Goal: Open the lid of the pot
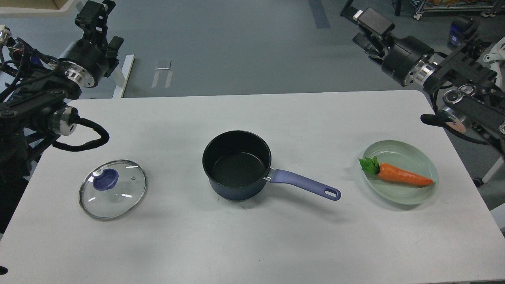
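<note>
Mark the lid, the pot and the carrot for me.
lid (118, 193): head view, on the clear glass beside the knob.
pot (236, 169): head view, on its black inner floor.
carrot (404, 176): head view, on the orange body.

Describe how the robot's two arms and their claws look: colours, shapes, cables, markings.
Both arms are black, chunky and jointed, with shiny silver rings at the joints. The left claw is all black and blocky. The right claw has a flat boxy body with a small white patch. A black corrugated cable loops from the left arm.

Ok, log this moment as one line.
lid off, flat on table | pot open, empty | left end effector raised | right end effector raised
</note>
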You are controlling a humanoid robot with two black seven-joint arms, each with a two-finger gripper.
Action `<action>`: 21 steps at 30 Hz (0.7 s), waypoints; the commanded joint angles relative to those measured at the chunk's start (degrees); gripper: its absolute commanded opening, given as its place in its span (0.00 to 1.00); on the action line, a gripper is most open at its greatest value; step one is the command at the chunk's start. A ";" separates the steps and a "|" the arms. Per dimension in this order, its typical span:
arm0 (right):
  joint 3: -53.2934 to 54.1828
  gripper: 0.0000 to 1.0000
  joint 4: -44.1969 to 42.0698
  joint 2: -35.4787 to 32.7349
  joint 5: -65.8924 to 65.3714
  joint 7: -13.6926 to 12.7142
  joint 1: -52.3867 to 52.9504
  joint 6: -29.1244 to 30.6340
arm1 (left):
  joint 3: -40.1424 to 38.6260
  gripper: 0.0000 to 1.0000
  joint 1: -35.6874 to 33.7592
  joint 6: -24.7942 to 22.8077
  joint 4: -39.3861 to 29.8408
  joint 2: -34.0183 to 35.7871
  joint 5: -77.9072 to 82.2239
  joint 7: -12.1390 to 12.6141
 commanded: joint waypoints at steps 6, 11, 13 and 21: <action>6.85 0.99 -3.57 2.41 28.16 0.21 -6.49 -0.65 | -0.57 1.00 2.83 -7.52 3.85 -2.14 -14.58 -0.01; 14.22 0.99 -4.89 7.16 35.81 -0.14 -9.39 0.05 | -3.99 1.00 5.64 -11.38 4.99 -3.99 -18.46 -0.01; 19.05 0.99 -5.07 8.65 38.36 -0.41 -10.97 1.10 | -6.01 1.00 7.13 -14.45 5.60 -4.51 -18.55 -0.01; 28.04 0.99 -9.28 15.16 42.68 -1.72 -12.38 3.57 | -9.71 1.00 9.86 -18.51 4.90 -5.92 -18.55 -0.01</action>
